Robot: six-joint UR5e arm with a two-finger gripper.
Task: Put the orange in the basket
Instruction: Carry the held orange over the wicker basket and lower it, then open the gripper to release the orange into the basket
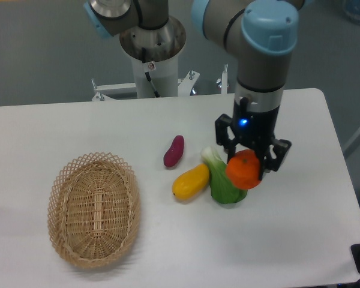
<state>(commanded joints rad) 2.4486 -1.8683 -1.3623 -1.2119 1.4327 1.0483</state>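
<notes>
Fingers: gripper (pixel 247 163) clamped on the orange (pixel 243 170), one black finger on each side.
Orange: held over the green vegetable (pixel 224 182), right of the table's (pixel 168 120) middle; round, no clear long axis.
Basket: the basket (pixel 93 208) lies far left, long axis running near to far.
Neighbours: yellow fruit (pixel 191 182) touching the vegetable; purple sweet potato (pixel 173 151) nearby.

The basket (pixel 93 208) sits at the worktop's (pixel 300 240) left. Right of it lie a sweet potato (pixel 173 151), a mango (pixel 191 182) and a leafy vegetable (pixel 222 183). The orange (pixel 243 169) is in the pincer (pixel 250 161), in front of the vegetable's right side.
</notes>
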